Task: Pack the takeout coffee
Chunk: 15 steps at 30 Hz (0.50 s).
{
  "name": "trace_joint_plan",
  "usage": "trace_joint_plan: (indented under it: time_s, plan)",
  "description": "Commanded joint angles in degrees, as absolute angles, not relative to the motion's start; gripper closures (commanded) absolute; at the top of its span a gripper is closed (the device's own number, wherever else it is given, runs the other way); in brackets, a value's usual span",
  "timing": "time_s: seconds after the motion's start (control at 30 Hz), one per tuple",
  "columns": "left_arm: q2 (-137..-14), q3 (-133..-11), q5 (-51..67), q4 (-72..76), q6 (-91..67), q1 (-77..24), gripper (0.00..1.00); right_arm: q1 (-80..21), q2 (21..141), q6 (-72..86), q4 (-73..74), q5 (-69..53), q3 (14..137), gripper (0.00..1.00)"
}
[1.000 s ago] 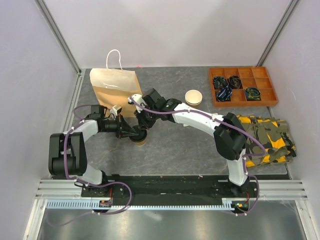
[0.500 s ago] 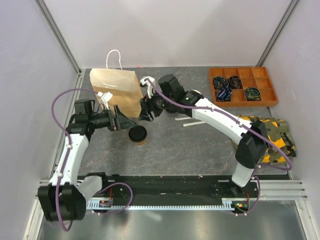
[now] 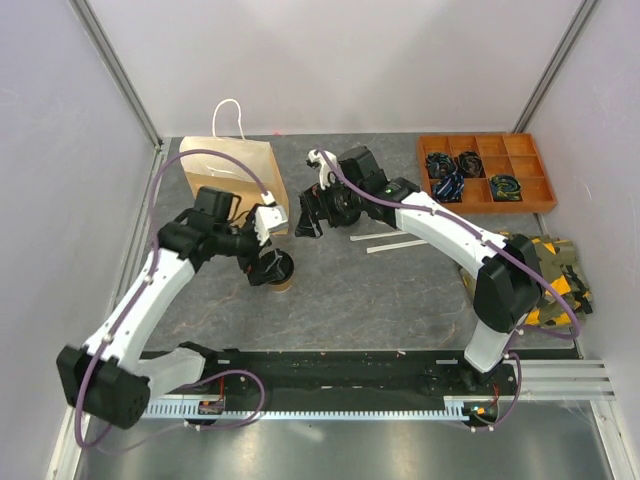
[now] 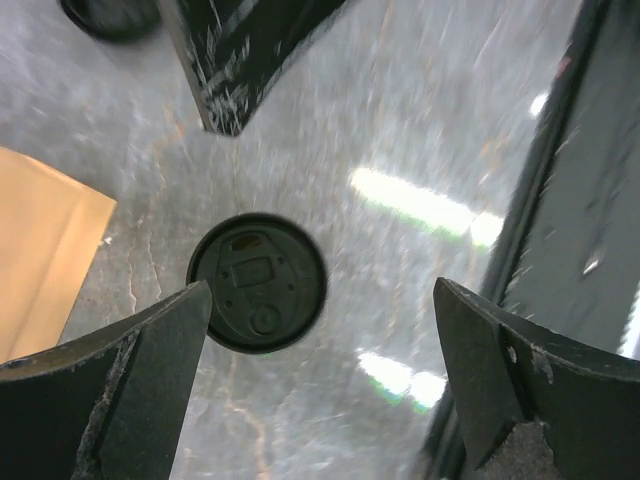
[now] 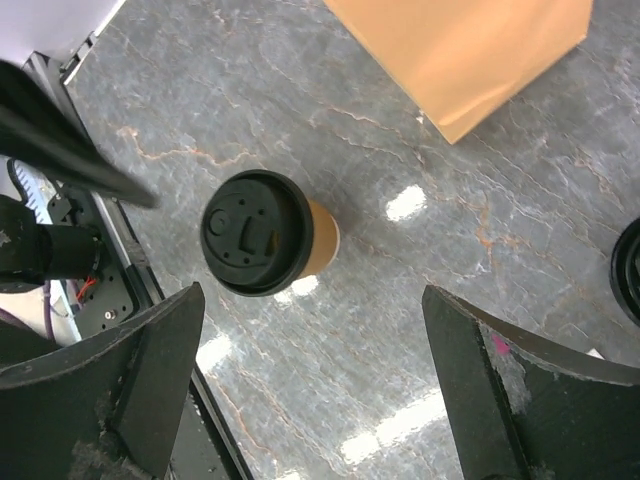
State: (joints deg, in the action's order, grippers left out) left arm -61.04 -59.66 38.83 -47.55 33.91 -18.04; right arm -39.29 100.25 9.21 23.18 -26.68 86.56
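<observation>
Grey table (image 3: 380, 290), lidded cup (image 4: 257, 283) beneath left pincer (image 4: 320, 290)

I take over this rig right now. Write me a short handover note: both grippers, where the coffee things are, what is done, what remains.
Left gripper: open, empty, hovering over the lidded cup.
Right gripper: open, empty, above the table beside the same cup.
Cup: upright on the table, black lid on, near the paper bag but not touching it.
Done: this cup is lidded.
Left: nothing is packed yet; the cup probably goes into the bag next. A black round thing at the edge of the right wrist view may be another lid; I cannot tell. No other cups are in view.
</observation>
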Motion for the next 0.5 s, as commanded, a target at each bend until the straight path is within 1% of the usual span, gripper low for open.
trace_joint_plan:
  time_s: [0.0, 0.23, 0.47]
  plan:
    - [-67.76, -62.31, 29.72, -48.08, 44.3, -21.0, 0.0, -37.79, 99.67, 8.35, 22.59, -26.02, 85.52, 0.02]
    - [-73.12, -60.29, 21.72, -42.1, 45.62, -25.83, 0.0, -36.92, 99.58, 8.0, 23.03, -26.01, 85.69, 0.02]
    - [-76.99, -60.12, 20.13, -40.26, 46.32, -26.37, 0.0, -36.12, 99.32, 7.82, 23.38, -26.28, 85.69, 0.02]
